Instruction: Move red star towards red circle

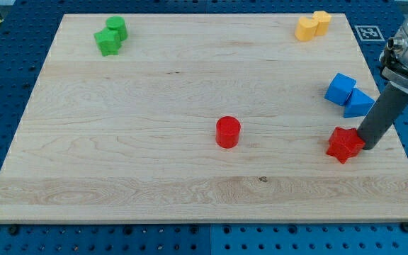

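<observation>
The red star lies near the board's right edge, lower right in the view. The red circle stands near the board's middle, to the star's left. My tip is at the star's right side, touching or almost touching it. The dark rod rises from there up and to the right.
Two blue blocks sit together just above the star, close to the rod. Two yellow blocks are at the top right. Two green blocks are at the top left. The wooden board ends just right of my tip.
</observation>
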